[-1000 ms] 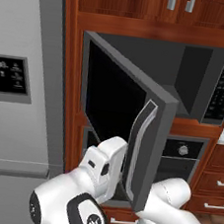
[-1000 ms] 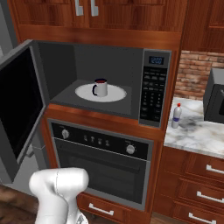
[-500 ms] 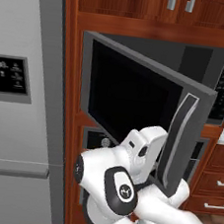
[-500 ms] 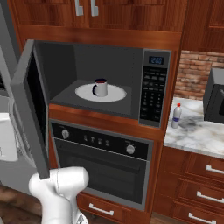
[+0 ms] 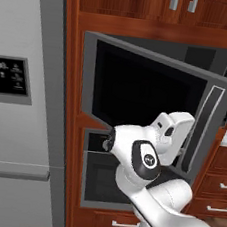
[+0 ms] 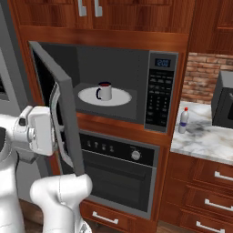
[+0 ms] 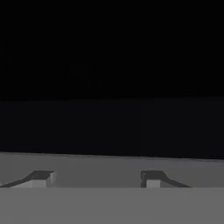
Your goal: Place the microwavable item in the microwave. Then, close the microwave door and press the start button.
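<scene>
Cup [image 6: 104, 91]: white, dark red top, handle to its left in the right base view. Stands upright on the turntable [image 6: 123, 98] inside the microwave [image 6: 113, 68]. First step judged done.

Door [image 6: 63, 123]: grey frame, dark window, about half shut. Free edge points out toward the robot; hinge on the cavity's left side. Bar handle [image 5: 206, 128] runs vertically along the free edge, long axis up and down.

Gripper [image 7: 94, 179]: hand view gives two finger tips standing apart with nothing between them, facing the dark window close up. In the base views the white hand [image 5: 171, 135] sits at the door's outer face, just left of the handle; contact cannot be told.

Relation for the coming move: the door lies straight ahead of the gripper, cavity beyond it. Judged: a push forward and rightward swings the free edge home.

Keypad [image 6: 159, 98]: right of the cavity; start button too small to tell. Not yet pressed.
</scene>
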